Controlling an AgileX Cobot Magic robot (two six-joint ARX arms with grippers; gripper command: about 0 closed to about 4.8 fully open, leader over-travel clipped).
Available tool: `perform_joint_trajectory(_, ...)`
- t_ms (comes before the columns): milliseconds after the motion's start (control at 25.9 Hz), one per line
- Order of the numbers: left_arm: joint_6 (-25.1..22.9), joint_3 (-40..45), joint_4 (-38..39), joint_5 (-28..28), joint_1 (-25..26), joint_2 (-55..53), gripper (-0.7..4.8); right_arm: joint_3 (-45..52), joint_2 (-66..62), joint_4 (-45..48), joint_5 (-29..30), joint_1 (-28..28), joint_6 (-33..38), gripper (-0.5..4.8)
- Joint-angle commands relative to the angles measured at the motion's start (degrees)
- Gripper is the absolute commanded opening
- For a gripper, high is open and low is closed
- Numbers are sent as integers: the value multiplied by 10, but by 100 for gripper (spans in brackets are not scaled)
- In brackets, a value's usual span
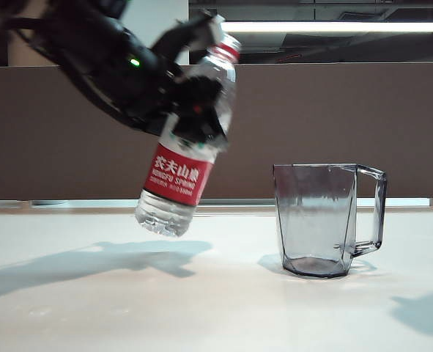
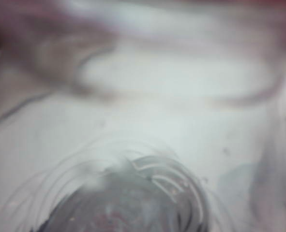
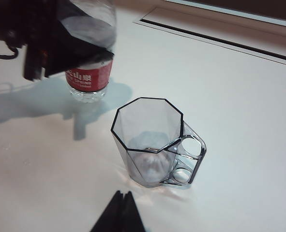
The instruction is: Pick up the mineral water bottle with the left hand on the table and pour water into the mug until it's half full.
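The mineral water bottle (image 1: 174,180) hangs clear of the white table (image 1: 216,308), tilted with its red neck ring up and towards the mug. My left gripper (image 1: 198,110) is shut on the bottle's upper body, above the red label. The clear grey mug (image 1: 322,220) stands upright to the right, apart from the bottle, its handle on the far side from it. The left wrist view is blurred, and only the bottle (image 2: 128,203) reads in it. In the right wrist view the mug (image 3: 150,145) looks empty, the bottle (image 3: 90,77) is behind it, and my right gripper (image 3: 123,194) is shut on nothing in front of the mug.
A brown partition (image 1: 348,125) closes off the back of the table. A long recessed slot (image 3: 215,36) runs along the far side of the tabletop. The arm and bottle cast a shadow (image 1: 91,260) on the table's left part.
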State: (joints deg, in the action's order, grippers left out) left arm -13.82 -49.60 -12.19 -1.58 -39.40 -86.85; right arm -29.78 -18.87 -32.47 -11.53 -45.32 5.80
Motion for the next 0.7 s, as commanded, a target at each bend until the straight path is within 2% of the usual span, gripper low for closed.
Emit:
perform_joint_trajectory(39,-51,-24,-3,47,-22,-17,233,-4,0,10,1,-1,2,-2)
perform_joint_trajectory(155,-74,-34,-3,69,-40,-34,233,-4,1,10,1,-1,2,-2)
perform_joint_trajectory(309,-168,-36,-20,127,-80,-56,233,-4,1,10,1,-1,2,-2)
perform_joint_trajectory(580,-216,-37,-27,175,-93,-72,233,-4,1,10,1,-1,2,-2)
perform_joint_trajectory(696,-253,-37,-30,197,-93,-72,233,-4,1,10,1,-1,2,-2)
